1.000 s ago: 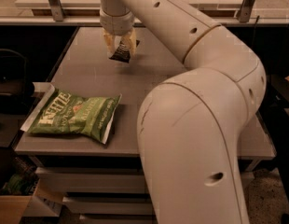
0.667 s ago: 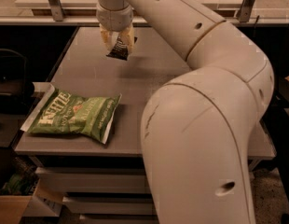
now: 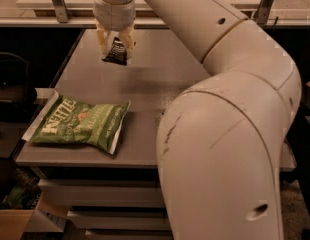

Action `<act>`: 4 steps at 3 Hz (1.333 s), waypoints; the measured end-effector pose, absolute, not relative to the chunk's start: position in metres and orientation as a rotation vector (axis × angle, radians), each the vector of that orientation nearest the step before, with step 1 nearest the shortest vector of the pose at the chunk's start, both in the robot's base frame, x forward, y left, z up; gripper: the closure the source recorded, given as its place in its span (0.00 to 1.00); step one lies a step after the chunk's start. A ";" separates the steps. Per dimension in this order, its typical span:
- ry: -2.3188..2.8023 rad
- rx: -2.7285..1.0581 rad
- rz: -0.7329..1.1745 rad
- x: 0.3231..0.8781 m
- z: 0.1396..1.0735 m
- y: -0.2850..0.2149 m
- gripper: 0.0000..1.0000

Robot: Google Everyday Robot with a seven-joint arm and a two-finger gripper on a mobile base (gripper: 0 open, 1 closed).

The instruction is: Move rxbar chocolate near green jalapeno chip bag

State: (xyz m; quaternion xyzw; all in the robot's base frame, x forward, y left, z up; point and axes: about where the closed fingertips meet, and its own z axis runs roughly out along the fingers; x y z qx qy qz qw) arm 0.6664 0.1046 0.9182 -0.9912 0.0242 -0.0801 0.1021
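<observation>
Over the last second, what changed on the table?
The tool, shut on the rxbar chocolate, shifted slightly toward the left of the picture, above the far part of the table. It holds the bar as before. The green jalapeno chip bag has not moved.

The arm [image 3: 230,134] runs out past the top and bottom edges and hides the right part of the table [image 3: 160,79]. The hand [image 3: 115,48], above the table's far left area, grips the rxbar chocolate [image 3: 115,57]. Its fingers [image 3: 102,43] cover the bar's upper sides, and the white lettering is too small to read. On the green jalapeno chip bag [image 3: 80,125], the print below the large lettering is blurred. A cardboard box [image 3: 15,224] is cut off at the lower left corner.
</observation>
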 end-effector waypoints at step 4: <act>0.060 -2.780 0.045 0.602 0.911 0.145 1.00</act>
